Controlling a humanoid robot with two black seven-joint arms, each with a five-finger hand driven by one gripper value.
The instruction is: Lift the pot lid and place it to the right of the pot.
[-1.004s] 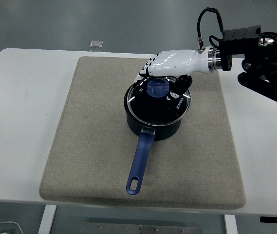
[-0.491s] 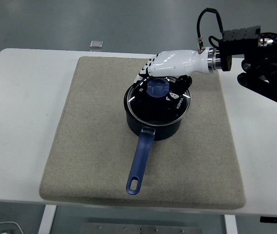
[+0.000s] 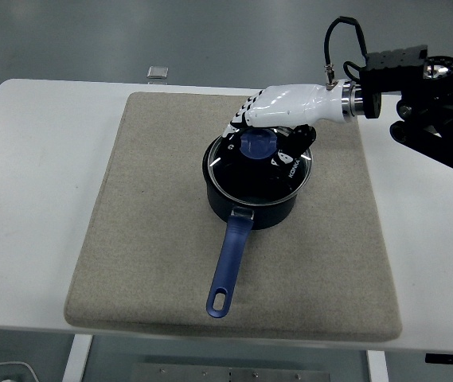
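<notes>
Right now the right hand (image 3: 278,111), white with black finger parts, reaches in from the right side and sits over the far part of the glass lid (image 3: 259,162). Its fingers (image 3: 242,119) curl down around the blue knob (image 3: 256,142) in the middle of the lid, with the thumb on the right side of the knob, but the hand looks open around the knob, though the exact contact is partly hidden under the palm. The lid sits askew on the dark saucepan (image 3: 251,203), leaving its left rim showing, and it is not lifted. The knob is directly under the hand, and the rest of the lid shows in front of it, toward the near edge. The saucepan stands near the middle of the beige mat (image 3: 146,231), slightly to the far side, and its long blue handle (image 3: 230,267) points toward the near edge of the white table (image 3: 35,159). Counting: one saucepan, one lid, one knob, one handle, one mat. Beyond the mat, on the far edge of the table, lies one small grey square object (image 3: 158,72). Only one arm is visible.
</notes>
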